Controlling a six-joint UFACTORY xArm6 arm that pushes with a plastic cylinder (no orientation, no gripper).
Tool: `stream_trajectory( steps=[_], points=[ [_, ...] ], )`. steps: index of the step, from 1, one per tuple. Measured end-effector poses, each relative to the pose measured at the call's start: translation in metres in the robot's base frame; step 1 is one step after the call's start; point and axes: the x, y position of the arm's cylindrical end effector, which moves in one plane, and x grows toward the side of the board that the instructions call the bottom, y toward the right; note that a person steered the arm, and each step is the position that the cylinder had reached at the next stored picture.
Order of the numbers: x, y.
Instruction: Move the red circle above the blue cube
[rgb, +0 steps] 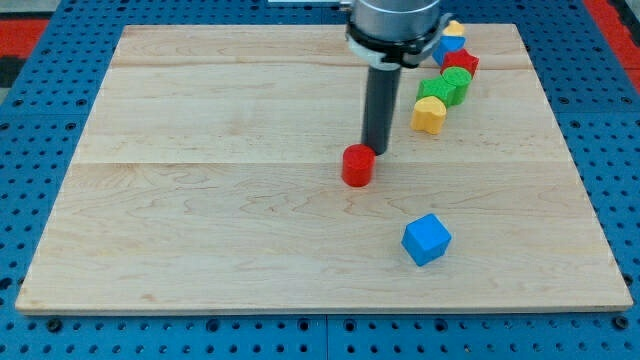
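The red circle (357, 166), a short red cylinder, stands near the middle of the wooden board (200, 200). The blue cube (427, 239) lies below and to the right of it, well apart. My tip (375, 152) is at the red circle's upper right edge, touching or nearly touching it. The dark rod rises from there to the arm's body at the view's top.
A cluster of blocks sits at the board's upper right: a yellow block (429, 114), a green block (446, 87), a red block (461, 65), a blue block (448, 47) and a yellow piece (454, 29). Blue pegboard (40, 40) surrounds the board.
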Motion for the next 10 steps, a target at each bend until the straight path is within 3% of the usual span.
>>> stream_trajectory(
  steps=[2, 5, 9, 10],
  points=[
    [0.014, -0.053],
    [0.042, 0.019],
    [0.055, 0.038],
    [0.052, 0.088]
  ],
)
